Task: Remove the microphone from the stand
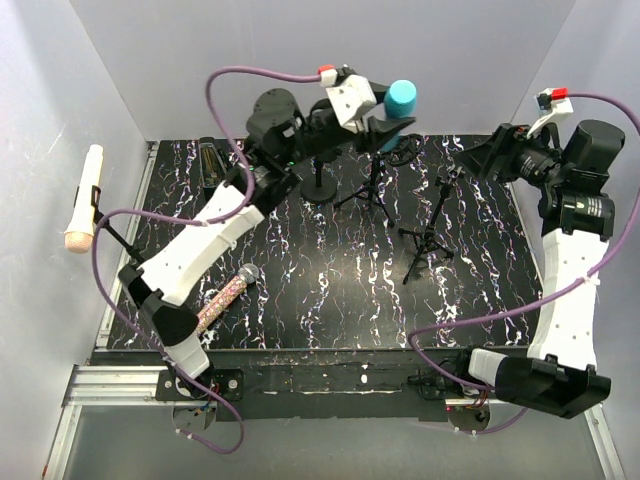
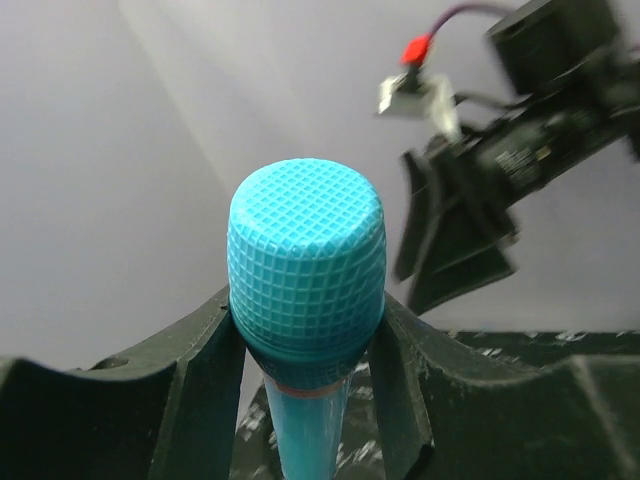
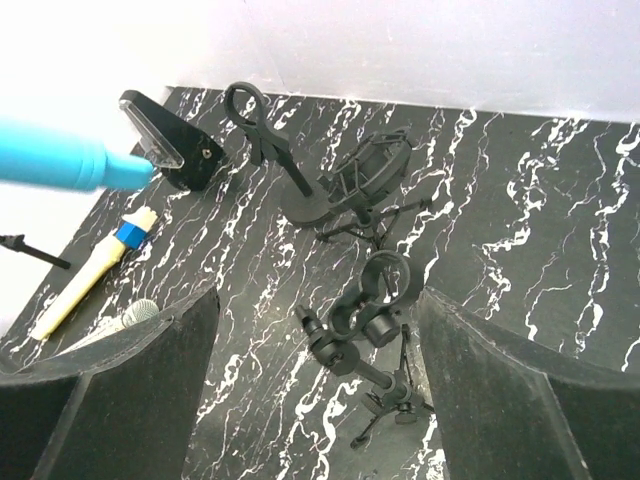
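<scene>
While the left gripper (image 2: pixel 305 345) hangs high over the far edge of the table (image 1: pixel 330 290), at about 12 o'clock from its middle, its two black fingers (image 2: pixel 200 370) are pinched on the blue microphone (image 2: pixel 305 255) just under the waffle-patterned head. The handle runs down between the fingers, and the microphone touches none of the stands.

Over at 2 o'clock, the right gripper (image 3: pixel 315 300) hovers above the table with its fingers spread wide and nothing between them. Beneath it, toward 3 o'clock, stands a small black tripod stand (image 3: pixel 365 320) whose clip is empty.

A second tripod stand (image 1: pixel 375 190) and a round-based stand (image 1: pixel 318 187) sit side by side near 12 o'clock, below the left gripper.

Down at 8 o'clock, a glittery microphone (image 1: pixel 225 295) with a silver head lies flat on the marbled top, close beside the left arm.

Beyond the table's left edge, at 9 o'clock, a cream microphone (image 1: pixel 85 195) with a pinkish head shows against the wall, head downward, with a thin black arm reaching to it.
</scene>
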